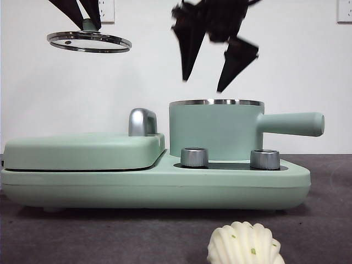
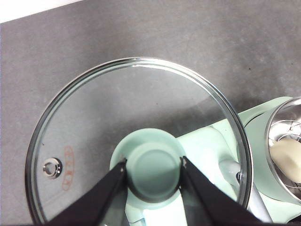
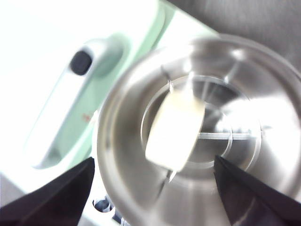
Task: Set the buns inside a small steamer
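Task approx. half done, judging by layout: smooth cream-white rounded bun (image 3: 175,128) is sitting inside the mint-green round steamer pot w/ steel rim (image 1: 215,132), on a metal rack at the pot's bottom; ridged shell-shaped cream bun w/ green flecks (image 1: 245,244) is lying on the dark grey table (image 1: 324,220) at near edge, just right of centre, well apart from pot. Left to do: second bun in, prob. lid back on. Right gripper (image 1: 212,82) is hovering above the pot opening, jaws spread wide, holding nothing; wrist view is looking straight down into the pot, blurred. Left gripper (image 2: 153,170) is holding the round glass lid w/ steel band (image 1: 89,41) up high at far left, over the table, jaws clamped on the lid's mint-green knob (image 2: 154,165). Materials: pot has matte green outer wall, brushed steel inside, straight green side handle pointing right. Lid is clear glass, small steam vent and red print near its edge. Base unit is smooth matte mint plastic w/ two metal dials (image 1: 194,157) in front of pot. Flat mint-green griddle cover (image 1: 82,149) w/ chrome handle (image 1: 142,121) is occupying the left half. Ridged bun looks soft and doughy, so my guess is a light squeeze needed.
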Tool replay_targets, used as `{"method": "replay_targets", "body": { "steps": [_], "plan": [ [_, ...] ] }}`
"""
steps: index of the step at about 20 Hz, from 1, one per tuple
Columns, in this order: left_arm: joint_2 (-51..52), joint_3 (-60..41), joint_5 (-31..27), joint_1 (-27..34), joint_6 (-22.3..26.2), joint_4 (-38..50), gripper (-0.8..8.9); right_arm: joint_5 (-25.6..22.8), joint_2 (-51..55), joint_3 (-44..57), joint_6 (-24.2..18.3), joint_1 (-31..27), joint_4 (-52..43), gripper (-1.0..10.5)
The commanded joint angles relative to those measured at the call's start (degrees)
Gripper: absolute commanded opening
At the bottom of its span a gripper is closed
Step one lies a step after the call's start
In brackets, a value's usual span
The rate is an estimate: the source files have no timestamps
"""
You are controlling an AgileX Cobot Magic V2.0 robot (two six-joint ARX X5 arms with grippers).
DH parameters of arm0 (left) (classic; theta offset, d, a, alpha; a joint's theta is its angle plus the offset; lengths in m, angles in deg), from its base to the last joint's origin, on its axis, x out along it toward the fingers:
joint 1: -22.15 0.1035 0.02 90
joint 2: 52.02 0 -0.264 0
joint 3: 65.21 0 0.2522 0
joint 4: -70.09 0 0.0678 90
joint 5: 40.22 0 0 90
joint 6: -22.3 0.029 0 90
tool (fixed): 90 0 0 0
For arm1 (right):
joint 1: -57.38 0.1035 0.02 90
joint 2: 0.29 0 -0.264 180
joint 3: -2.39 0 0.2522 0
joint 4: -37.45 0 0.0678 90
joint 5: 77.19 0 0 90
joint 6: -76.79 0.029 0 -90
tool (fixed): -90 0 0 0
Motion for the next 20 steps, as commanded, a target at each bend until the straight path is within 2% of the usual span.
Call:
{"method": "replay_targets", "body": {
  "steps": [1,4,8,14,20],
  "plan": [
    [-0.39,1.86,0.24,-0.11,-0.26,1.40,0.82,-0.83,1.09,-1.88,-0.46,0.70,4.48,4.0],
    [-0.39,1.60,0.26,-0.11,-0.42,1.33,0.82,-0.76,6.51,1.11,-0.09,2.16,4.55,4.0],
    [-0.39,0.92,0.24,-0.11,-0.42,1.31,0.82,-0.83,18.58,11.98,0.22,5.05,4.55,4.0],
    [-0.39,0.92,0.24,-0.24,-0.66,1.36,0.82,-0.92,34.21,30.95,0.94,14.14,3.26,4.0],
    [-0.39,0.92,0.26,-0.33,-0.83,1.33,0.82,-2.21,43.01,54.66,14.16,24.13,-15.98,4.0]
  ]
}}
